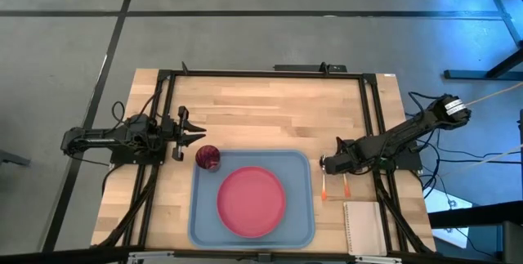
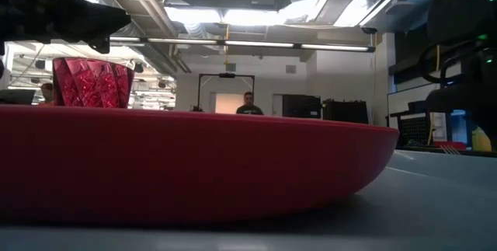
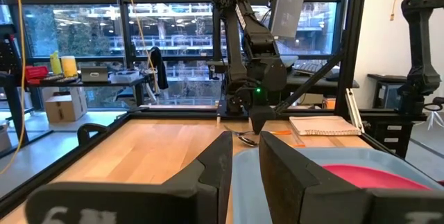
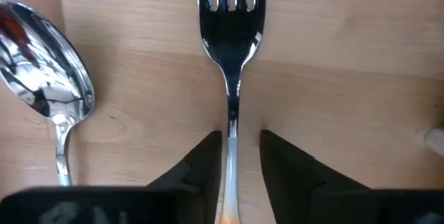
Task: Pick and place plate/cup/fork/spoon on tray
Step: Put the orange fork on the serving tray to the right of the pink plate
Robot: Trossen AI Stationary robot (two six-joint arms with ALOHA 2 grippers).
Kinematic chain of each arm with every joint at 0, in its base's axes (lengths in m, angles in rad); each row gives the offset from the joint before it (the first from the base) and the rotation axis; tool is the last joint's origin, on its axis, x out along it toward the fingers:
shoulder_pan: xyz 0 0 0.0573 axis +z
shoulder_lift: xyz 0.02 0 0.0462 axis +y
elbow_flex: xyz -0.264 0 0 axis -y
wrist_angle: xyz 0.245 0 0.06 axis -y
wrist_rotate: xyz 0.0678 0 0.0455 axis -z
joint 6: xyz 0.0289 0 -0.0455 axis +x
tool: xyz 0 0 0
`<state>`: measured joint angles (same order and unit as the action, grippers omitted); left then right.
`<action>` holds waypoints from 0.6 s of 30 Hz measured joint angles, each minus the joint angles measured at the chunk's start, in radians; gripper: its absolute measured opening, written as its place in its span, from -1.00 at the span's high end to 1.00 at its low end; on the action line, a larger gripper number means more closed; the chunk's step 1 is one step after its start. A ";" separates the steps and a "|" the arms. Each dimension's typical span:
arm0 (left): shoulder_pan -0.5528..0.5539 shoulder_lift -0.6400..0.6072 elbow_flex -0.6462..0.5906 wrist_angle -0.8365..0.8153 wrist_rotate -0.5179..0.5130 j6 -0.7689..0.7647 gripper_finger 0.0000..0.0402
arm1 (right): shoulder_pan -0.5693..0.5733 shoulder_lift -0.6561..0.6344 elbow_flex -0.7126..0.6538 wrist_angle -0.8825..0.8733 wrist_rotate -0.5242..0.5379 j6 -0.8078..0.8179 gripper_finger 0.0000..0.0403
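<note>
The pink-red plate (image 1: 251, 201) lies in the light blue tray (image 1: 304, 166). The dark red cup (image 1: 207, 158) stands upright in the tray's far left corner and also shows in the low view (image 2: 92, 82). The fork (image 4: 232, 50) and spoon (image 4: 48, 85) lie side by side on the wood right of the tray; two orange handles show in the high view. My right gripper (image 4: 239, 141) points down over the fork, slightly open, one finger on each side of its thin neck. My left gripper (image 1: 186, 133) hovers left of the cup, empty, with a narrow gap.
A white notepad (image 1: 364, 227) lies near the table's front right corner. A black frame (image 1: 261, 73) runs round the table's edges. Bare wood (image 1: 270, 117) stretches between the tray and the far edge. A person (image 2: 248, 105) stands in the room behind.
</note>
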<state>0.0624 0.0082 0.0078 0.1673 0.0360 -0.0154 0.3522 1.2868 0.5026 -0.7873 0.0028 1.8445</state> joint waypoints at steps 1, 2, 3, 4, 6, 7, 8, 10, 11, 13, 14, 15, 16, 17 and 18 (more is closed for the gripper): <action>0.000 0.000 0.000 0.000 0.000 0.000 0.67 | -0.001 0.000 0.000 0.000 0.001 -0.006 0.52; 0.000 0.000 0.000 0.000 0.000 0.000 0.67 | -0.001 0.000 0.000 0.001 0.003 -0.010 0.54; 0.000 0.000 0.000 0.000 0.000 0.000 0.67 | -0.002 0.000 0.000 0.002 0.007 -0.014 0.57; 0.000 0.000 0.000 0.000 0.000 0.000 0.67 | -0.002 0.000 0.000 0.002 0.009 -0.016 0.59; 0.000 0.000 0.000 0.000 0.000 0.000 0.67 | -0.002 0.000 0.000 0.002 0.011 -0.019 0.61; 0.000 0.000 0.000 0.000 0.000 0.000 0.67 | -0.002 0.000 0.000 0.001 0.013 -0.021 0.63; 0.000 0.000 0.000 0.000 0.000 0.000 0.67 | -0.002 0.000 0.000 0.000 0.014 -0.022 0.64; 0.000 0.000 0.000 0.000 0.000 0.000 0.67 | -0.002 0.000 0.000 -0.002 0.017 -0.029 0.67; 0.000 0.000 0.000 0.000 0.000 0.000 0.67 | -0.002 0.000 0.000 -0.002 0.018 -0.037 0.69; 0.000 0.000 0.000 0.000 0.000 0.000 0.67 | -0.002 0.000 0.000 -0.004 0.022 -0.045 0.73; 0.000 0.000 0.000 0.000 0.000 0.000 0.67 | -0.002 0.000 0.000 -0.004 0.024 -0.046 0.74; 0.000 0.000 0.000 0.000 0.000 0.000 0.67 | -0.002 0.001 0.000 -0.005 0.025 -0.047 0.76; 0.000 0.000 0.000 0.000 0.000 0.000 0.67 | -0.002 0.001 0.000 -0.005 0.026 -0.048 0.78; 0.000 0.000 0.000 0.000 0.000 0.000 0.67 | -0.002 0.001 0.000 -0.006 0.026 -0.050 0.80; 0.000 0.000 0.000 0.000 0.000 0.000 0.67 | -0.002 0.001 0.000 -0.006 0.027 -0.050 0.82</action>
<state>0.0622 0.0082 0.0078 0.1673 0.0357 -0.0151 0.3504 1.2877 0.5022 -0.7935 0.0302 1.7944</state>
